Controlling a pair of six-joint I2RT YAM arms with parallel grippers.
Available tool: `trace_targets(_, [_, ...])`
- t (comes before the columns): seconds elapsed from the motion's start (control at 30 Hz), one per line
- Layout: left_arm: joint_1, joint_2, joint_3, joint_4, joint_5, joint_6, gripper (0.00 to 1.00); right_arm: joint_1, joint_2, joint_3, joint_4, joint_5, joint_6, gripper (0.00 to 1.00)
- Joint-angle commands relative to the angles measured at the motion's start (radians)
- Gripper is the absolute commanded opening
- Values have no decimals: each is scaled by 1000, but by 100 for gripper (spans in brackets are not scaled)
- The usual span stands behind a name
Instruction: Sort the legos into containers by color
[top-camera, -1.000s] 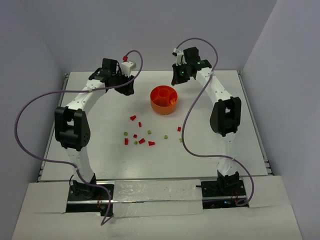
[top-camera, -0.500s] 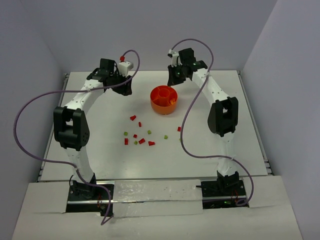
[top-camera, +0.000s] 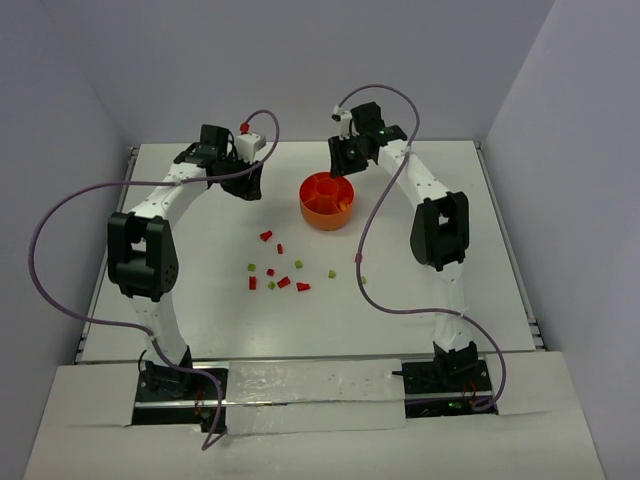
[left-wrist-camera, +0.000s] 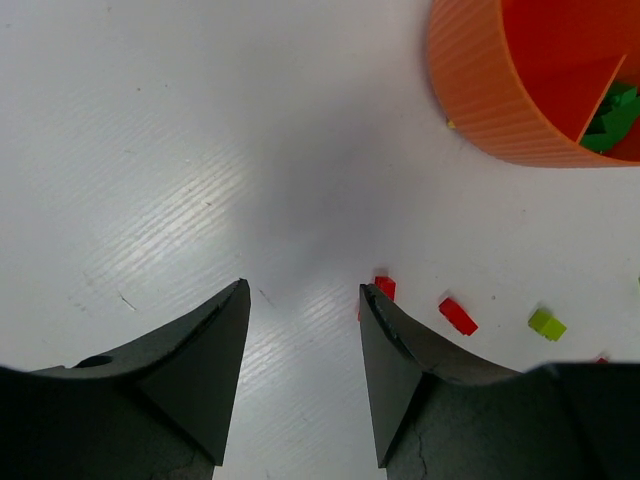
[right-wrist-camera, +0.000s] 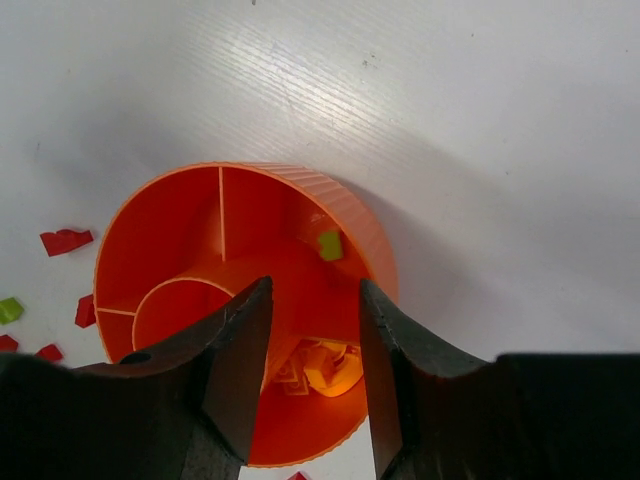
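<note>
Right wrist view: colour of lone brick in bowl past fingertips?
Brick: lime green, clearest in right wrist view.

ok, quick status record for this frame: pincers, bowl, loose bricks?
left pincer: open, empty, over the table beside the bowl
right pincer: open, empty, above the bowl
bowl: orange, divided; green bricks in one compartment, yellow-orange bits in another
single green brick: inside the bowl, near its wall
loose bricks: red and green, scattered on the table on the bowl's near side
sorting: unfinished
</note>
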Motion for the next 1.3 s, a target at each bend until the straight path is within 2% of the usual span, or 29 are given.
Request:
trace_targets(0.0, [6, -20, -36, -3, 18, 50, 56, 15, -23, 56, 33, 7, 15, 51])
trace_targets(0.37, [3, -3, -109, 23, 59, 84, 50, 9, -124, 54, 28, 24, 15, 53])
trace_targets(0.53, [-14, 11, -126, 12, 82, 102, 53, -8, -182, 31, 25, 51, 13, 64])
trace_targets(0.73, [-66, 27, -140, 12, 89, 120, 55, -40, -240, -37, 25, 102, 3, 86])
trace_targets(0.87, [-97, 53, -134, 8, 72, 119, 55, -56, -281, -83, 27, 126, -9, 94])
trace_targets(1.27, [-154, 115, -120, 2, -60, 111, 50, -95, -337, -158, 22, 153, -37, 96])
